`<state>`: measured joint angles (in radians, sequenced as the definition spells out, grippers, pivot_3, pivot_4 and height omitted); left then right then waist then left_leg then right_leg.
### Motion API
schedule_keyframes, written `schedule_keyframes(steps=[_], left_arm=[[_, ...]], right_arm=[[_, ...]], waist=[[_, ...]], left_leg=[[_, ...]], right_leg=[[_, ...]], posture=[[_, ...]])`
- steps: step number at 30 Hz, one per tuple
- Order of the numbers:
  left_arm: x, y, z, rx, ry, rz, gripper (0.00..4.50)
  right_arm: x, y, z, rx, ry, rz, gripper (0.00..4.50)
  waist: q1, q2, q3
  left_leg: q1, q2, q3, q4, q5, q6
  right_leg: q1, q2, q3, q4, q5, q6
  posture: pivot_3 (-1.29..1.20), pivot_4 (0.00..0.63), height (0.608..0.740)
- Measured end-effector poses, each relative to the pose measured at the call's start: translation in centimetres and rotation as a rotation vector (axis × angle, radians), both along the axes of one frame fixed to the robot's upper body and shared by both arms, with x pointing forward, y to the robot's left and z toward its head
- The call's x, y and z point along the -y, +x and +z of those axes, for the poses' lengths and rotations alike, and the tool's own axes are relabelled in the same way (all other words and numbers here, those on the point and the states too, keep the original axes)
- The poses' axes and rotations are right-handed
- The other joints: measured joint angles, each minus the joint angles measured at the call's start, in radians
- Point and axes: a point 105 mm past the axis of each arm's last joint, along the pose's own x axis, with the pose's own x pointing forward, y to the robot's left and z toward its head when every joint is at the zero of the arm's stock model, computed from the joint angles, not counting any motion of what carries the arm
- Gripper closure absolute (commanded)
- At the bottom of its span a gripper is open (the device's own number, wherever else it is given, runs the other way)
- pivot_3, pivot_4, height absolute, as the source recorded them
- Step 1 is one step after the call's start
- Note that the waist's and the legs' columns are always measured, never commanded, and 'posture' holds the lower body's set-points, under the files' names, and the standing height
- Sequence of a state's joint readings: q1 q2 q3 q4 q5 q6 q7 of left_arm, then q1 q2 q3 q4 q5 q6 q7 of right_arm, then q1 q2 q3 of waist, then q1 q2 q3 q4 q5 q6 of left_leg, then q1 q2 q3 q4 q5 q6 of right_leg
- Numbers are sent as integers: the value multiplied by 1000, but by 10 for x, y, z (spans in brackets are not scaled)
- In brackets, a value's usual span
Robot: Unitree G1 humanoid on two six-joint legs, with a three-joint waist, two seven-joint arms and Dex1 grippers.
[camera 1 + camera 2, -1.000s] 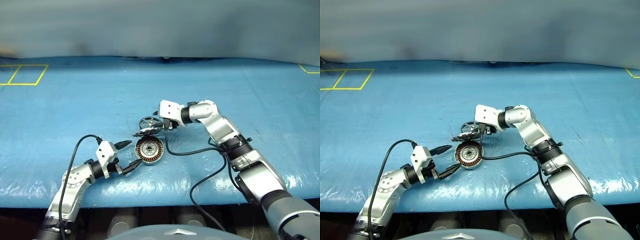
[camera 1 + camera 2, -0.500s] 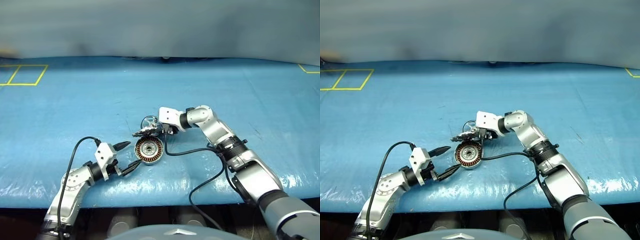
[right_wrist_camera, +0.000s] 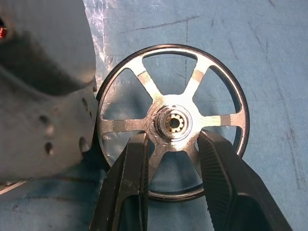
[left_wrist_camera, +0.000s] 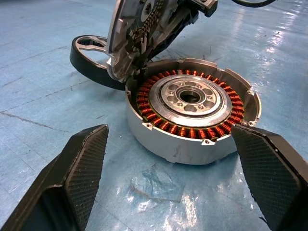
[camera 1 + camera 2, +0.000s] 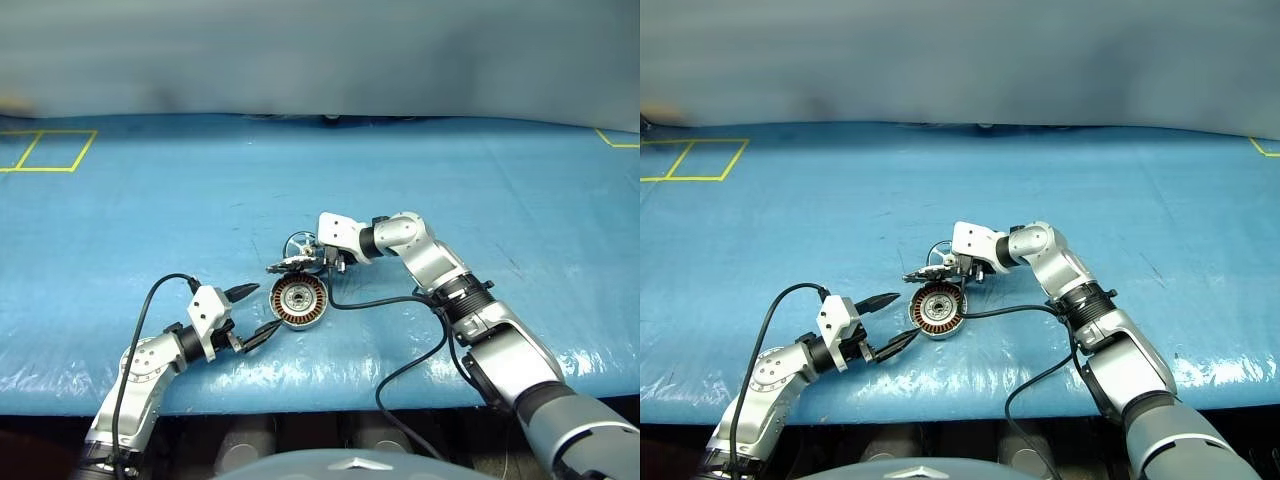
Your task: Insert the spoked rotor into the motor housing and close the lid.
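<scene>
Blue sheeting covers the table (image 5: 480, 170), and nearest on it the left gripper (image 5: 255, 311) hangs spread wide just short of the motor housing (image 5: 299, 300), touching nothing. Just beyond the housing its lid (image 4: 126, 36) stands tilted open, and behind that the spoked rotor (image 3: 172, 122) stands tilted too. The right gripper (image 3: 169, 144) has its fingers either side of the rotor's hub; whether they pinch it I cannot tell, but the rotor looks light, stiff and slippery, with thin spokes, so the hub seems the best hold.
</scene>
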<state>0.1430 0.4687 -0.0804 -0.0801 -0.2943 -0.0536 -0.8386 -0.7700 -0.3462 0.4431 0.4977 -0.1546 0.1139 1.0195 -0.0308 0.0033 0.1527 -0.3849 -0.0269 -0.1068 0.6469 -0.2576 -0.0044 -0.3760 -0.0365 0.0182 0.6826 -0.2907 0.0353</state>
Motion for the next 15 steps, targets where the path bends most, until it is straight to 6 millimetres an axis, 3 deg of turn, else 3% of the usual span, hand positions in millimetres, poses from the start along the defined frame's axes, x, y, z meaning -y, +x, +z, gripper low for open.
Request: schedule_keyframes(steps=[8, 15], left_arm=[[0, 0, 0, -1, 3, -1, 174], [1, 0, 0, -2, 2, -9, 174]], right_arm=[[20, 5, 6, 46, 26, -80, 3373], [85, 8, 27, 156, 49, -332, 3373]], waist=[[5, 0, 0], [10, 0, 0]], left_leg=[[1, 0, 0, 0, 0, 0], [-6, 0, -1, 0, 0, 0]], right_leg=[[1, 0, 0, 0, 0, 0], [-5, 0, 1, 0, 0, 0]], posture=[[0, 150, 740], [0, 150, 740]])
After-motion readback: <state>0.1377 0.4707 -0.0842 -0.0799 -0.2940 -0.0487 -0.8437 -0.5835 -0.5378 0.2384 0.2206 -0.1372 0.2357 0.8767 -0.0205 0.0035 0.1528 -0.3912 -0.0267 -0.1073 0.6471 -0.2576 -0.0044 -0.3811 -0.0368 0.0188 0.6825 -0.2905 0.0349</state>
